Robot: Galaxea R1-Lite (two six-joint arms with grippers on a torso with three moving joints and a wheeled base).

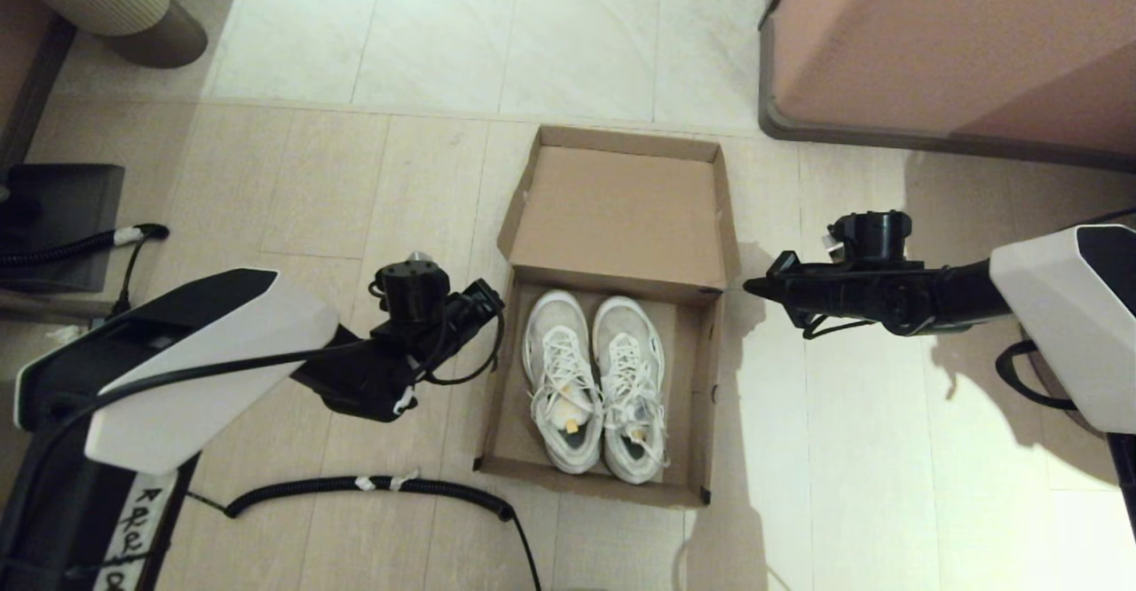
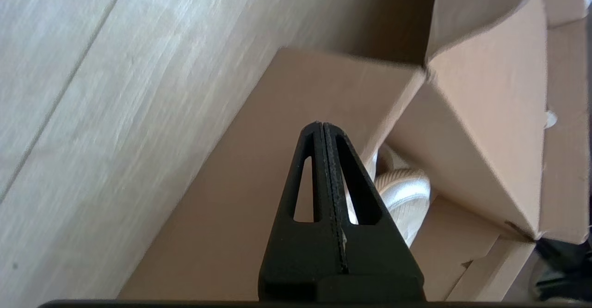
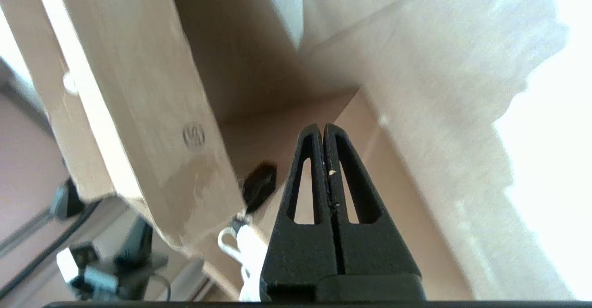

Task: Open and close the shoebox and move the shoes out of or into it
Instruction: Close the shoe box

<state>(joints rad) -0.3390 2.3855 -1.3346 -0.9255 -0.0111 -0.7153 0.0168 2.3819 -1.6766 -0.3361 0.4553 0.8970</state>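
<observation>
Seemingly two shoes (image 1: 595, 382) inside one open shoebox (image 1: 710, 396); left gripper (image 1: 484, 294), right gripper (image 1: 754, 287) closed, empty.

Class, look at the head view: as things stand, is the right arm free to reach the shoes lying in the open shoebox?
Probably yes. The shoebox lid stands open, leaving the shoes uncovered from above. The right gripper sits just outside the box's right wall, fingers shut, so it would have to lift over that wall and open first.

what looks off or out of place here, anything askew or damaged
Nothing stands out. The shoebox sits open on the floor, lid folded back, with the shoes side by side inside. The left gripper and right gripper flank it, shut and empty.
</observation>
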